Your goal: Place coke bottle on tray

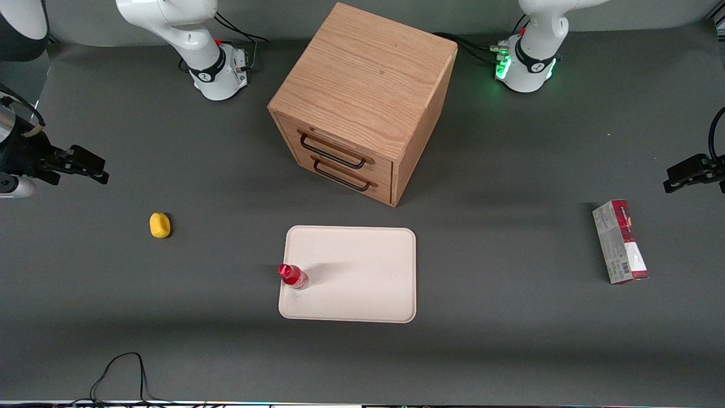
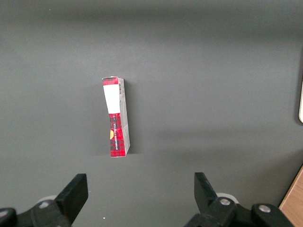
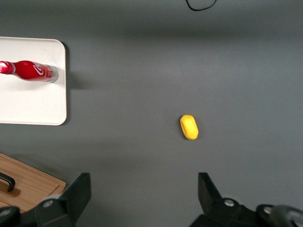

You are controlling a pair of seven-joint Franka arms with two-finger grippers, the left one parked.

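The small red coke bottle (image 1: pixel 292 276) stands upright on the cream-white tray (image 1: pixel 362 283), at the tray's edge toward the working arm's end of the table. It also shows in the right wrist view (image 3: pixel 29 71) on the tray (image 3: pixel 33 106). My right gripper (image 1: pixel 85 164) is open and empty, raised well away at the working arm's end of the table, farther from the front camera than the bottle. In the right wrist view the gripper (image 3: pixel 144 196) is wide apart with nothing between its fingers (image 3: pixel 78 191).
A yellow lump (image 1: pixel 160 225) lies on the grey table between the gripper and the tray. A wooden drawer box (image 1: pixel 362 102) stands farther from the camera than the tray. A red-and-grey carton (image 1: pixel 620 242) lies toward the parked arm's end.
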